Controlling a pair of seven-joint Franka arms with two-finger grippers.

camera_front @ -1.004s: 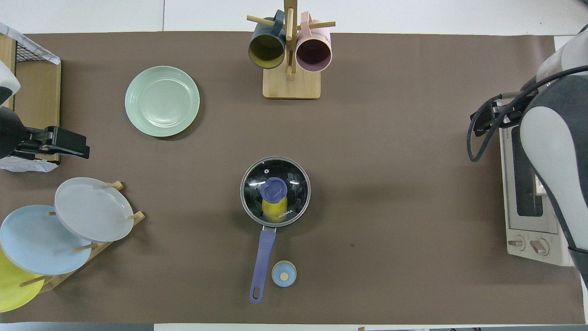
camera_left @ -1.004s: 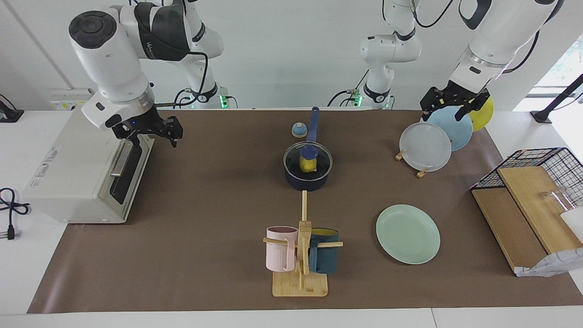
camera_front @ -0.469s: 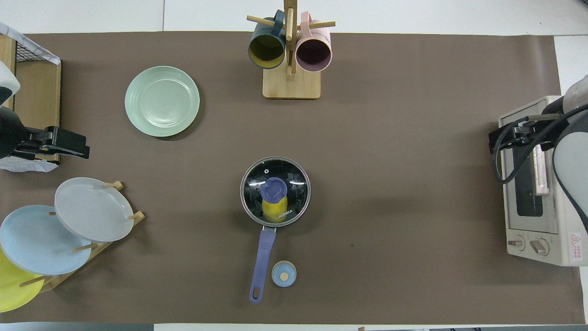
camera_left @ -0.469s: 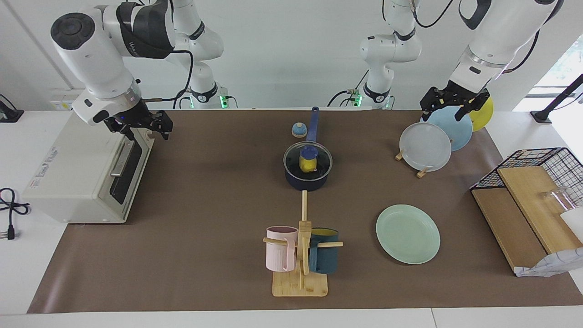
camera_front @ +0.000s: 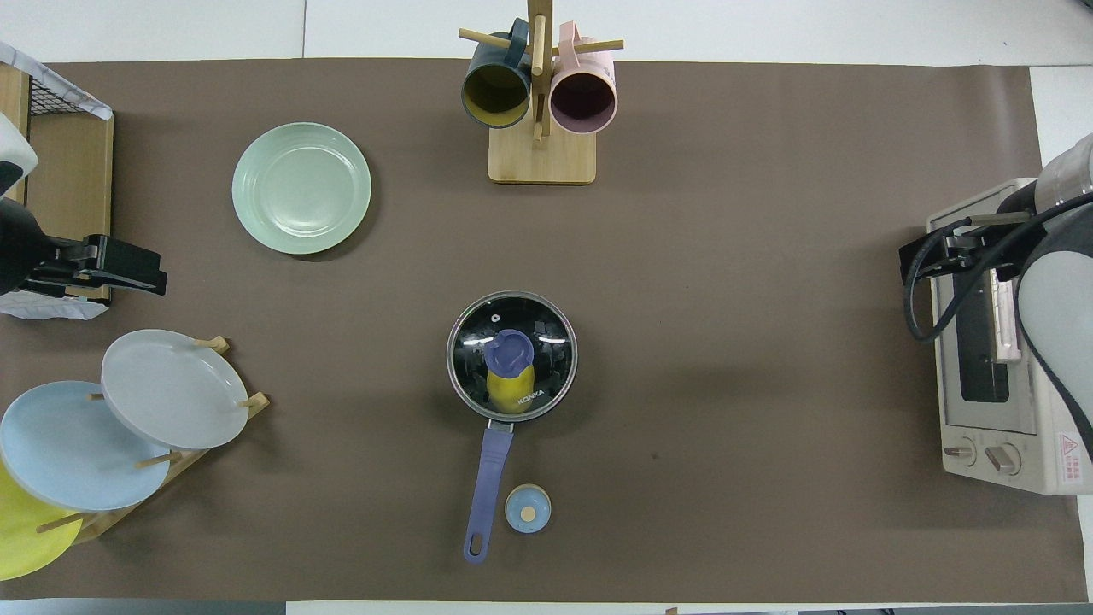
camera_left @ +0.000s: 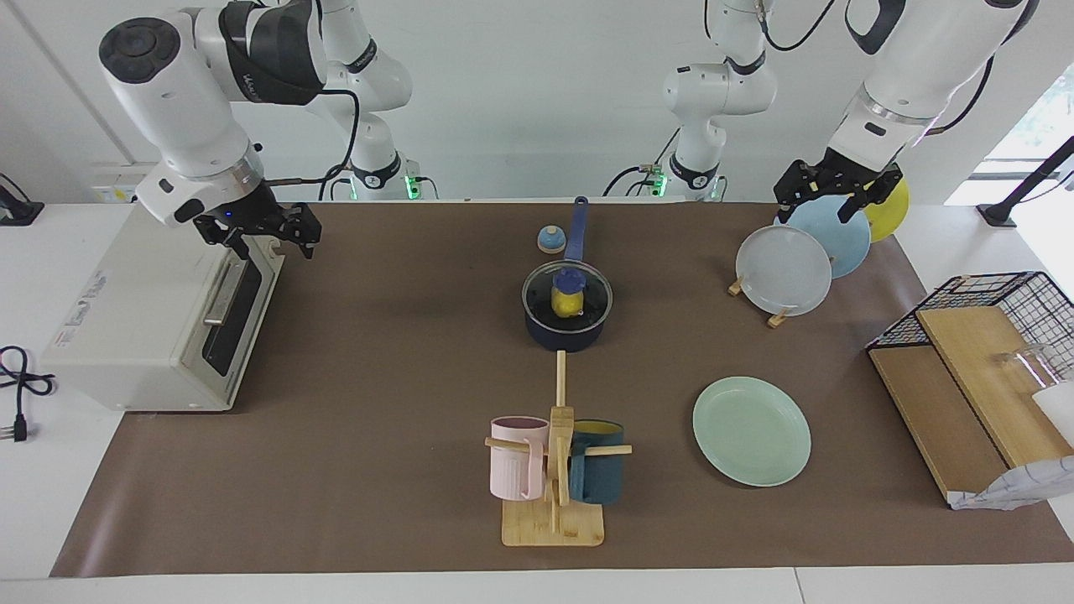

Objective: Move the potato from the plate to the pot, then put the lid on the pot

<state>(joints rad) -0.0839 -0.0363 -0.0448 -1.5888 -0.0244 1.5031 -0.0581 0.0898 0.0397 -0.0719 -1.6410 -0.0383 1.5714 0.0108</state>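
The dark pot (camera_left: 567, 334) with its long blue handle (camera_front: 488, 487) stands mid-table. The glass lid (camera_left: 591, 295) with its blue knob (camera_front: 510, 351) rests on the pot. The yellow potato (camera_left: 566, 305) lies inside, seen through the glass, also in the overhead view (camera_front: 510, 389). The mint-green plate (camera_left: 752, 430) is bare, farther from the robots, toward the left arm's end (camera_front: 301, 188). My right gripper (camera_left: 275, 247) hangs open and empty over the toaster oven's front edge. My left gripper (camera_left: 818, 213) waits open and empty over the plate rack.
A toaster oven (camera_left: 159, 310) stands at the right arm's end. A rack of upright plates (camera_left: 784, 268) and a wire basket with boards (camera_left: 990, 335) stand at the left arm's end. A mug tree (camera_left: 555, 457) stands farther out. A small bell (camera_left: 550, 240) sits beside the pot's handle.
My right gripper has drawn back from over the mat to over the toaster oven, then nearly stopped. The left arm, pot, lid and potato have not moved.
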